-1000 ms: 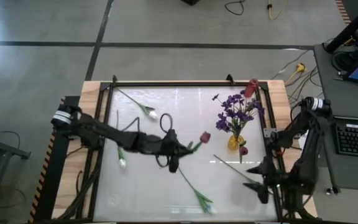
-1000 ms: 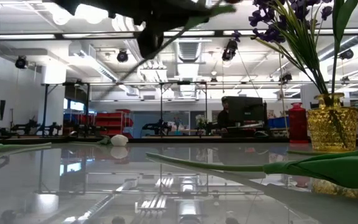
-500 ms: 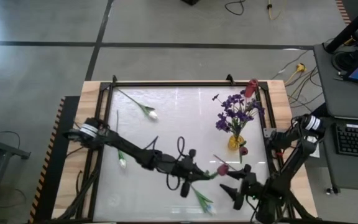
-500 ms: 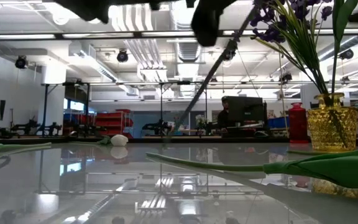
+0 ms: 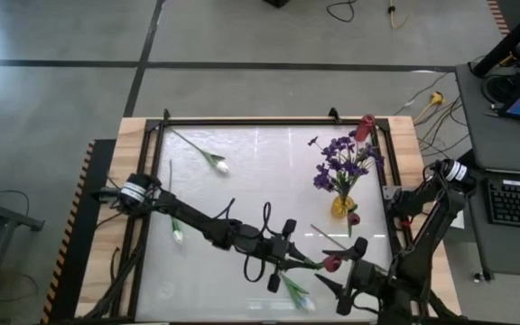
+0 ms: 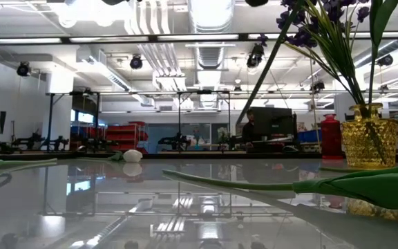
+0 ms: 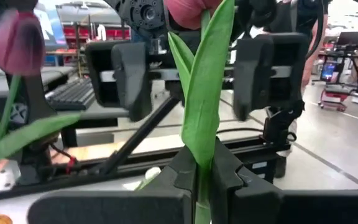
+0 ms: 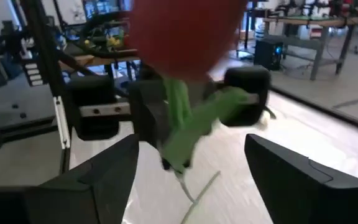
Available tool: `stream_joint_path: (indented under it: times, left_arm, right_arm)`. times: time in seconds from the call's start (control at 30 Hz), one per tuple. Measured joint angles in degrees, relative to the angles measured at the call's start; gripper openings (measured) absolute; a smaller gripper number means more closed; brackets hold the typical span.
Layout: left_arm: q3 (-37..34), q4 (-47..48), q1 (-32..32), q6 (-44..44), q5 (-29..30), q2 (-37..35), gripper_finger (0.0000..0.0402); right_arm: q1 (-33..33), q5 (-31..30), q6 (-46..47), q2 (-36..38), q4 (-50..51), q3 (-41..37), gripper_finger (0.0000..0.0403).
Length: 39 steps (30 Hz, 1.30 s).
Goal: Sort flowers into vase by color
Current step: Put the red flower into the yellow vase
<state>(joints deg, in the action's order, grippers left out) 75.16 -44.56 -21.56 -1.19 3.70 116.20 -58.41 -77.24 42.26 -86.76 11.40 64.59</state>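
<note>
Red flower [image 5: 331,263] bud toward right gripper [image 5: 343,275].

No text, label, brand, number or sign can be read in any of the views. The screens and shelves in the room beyond the table are too small and blurred to yield any writing, and no lettering can be made out on the dark arms and their housings.
</note>
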Motion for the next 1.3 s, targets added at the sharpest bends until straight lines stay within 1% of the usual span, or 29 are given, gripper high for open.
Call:
stream_joint_path:
  times: [0.1, 0.23, 0.47, 0.7, 0.77, 0.83, 0.97, 1.03, 1.07, 1.13, 1.2, 1.3]
  left_arm:
    - [0.17, 0.02, 0.00, 0.92, 0.00, 0.00, 0.0000]
    - [0.14, -0.45, 0.01, 0.96, 0.01, 0.00, 0.0000]
    - [0.12, -1.47, 0.02, 2.18, 0.26, 0.00, 0.0000]
    - [0.12, -1.15, 0.31, 2.19, 1.92, 0.00, 0.0000]
    - [0.12, -0.07, 0.52, 1.76, 2.20, -0.15, 0.0004]
    - [0.12, 3.77, 0.76, 0.73, 2.95, -1.23, 0.0016]
    - [0.09, 16.24, 1.14, -1.00, 4.43, -5.02, 0.0057]
    - [0.01, 24.38, 1.14, -1.03, 6.16, -7.29, 0.0083]
    - [0.00, 28.49, 1.16, -1.00, 6.82, -8.52, 0.0096]
    - [-0.01, 36.39, 1.08, -1.05, 8.41, -10.89, 0.0118]
    - [-0.52, 42.41, 0.88, -1.81, 10.32, -13.09, 0.0135]
    - [-2.17, 46.25, 0.62, -2.79, 13.00, -15.79, 0.0150]
  right_arm:
    - [0.88, 0.90, -4.61, -0.37, 0.10, 2.29, 0.0260]
    - [1.95, 1.21, -6.16, -0.37, 0.09, 3.00, 0.0216]
    - [2.68, 1.30, -5.42, -0.37, 0.07, 1.89, 0.0122]
    - [2.83, 1.38, -7.37, -0.37, 0.25, 2.42, 0.0026]
    - [2.93, 1.53, -7.88, -0.35, 0.42, 2.42, 0.0015]
    - [3.09, 2.20, -8.34, 0.06, 0.55, 2.39, 0.0013]
    - [3.37, 4.20, -9.37, 2.88, 0.66, 2.39, 0.0011]
    - [3.23, 6.46, -9.86, 5.38, 3.05, 2.39, 0.0010]
    - [2.96, 8.72, -9.73, 7.07, 5.25, 2.39, 0.0010]
    - [1.93, 15.47, -8.15, 11.39, 11.26, 2.39, 0.0010]
    - [1.02, 23.08, -4.19, 16.26, 18.56, 2.57, 0.0010]
    - [-0.31, 31.20, 5.92, 22.99, 35.06, 4.92, 0.0010]
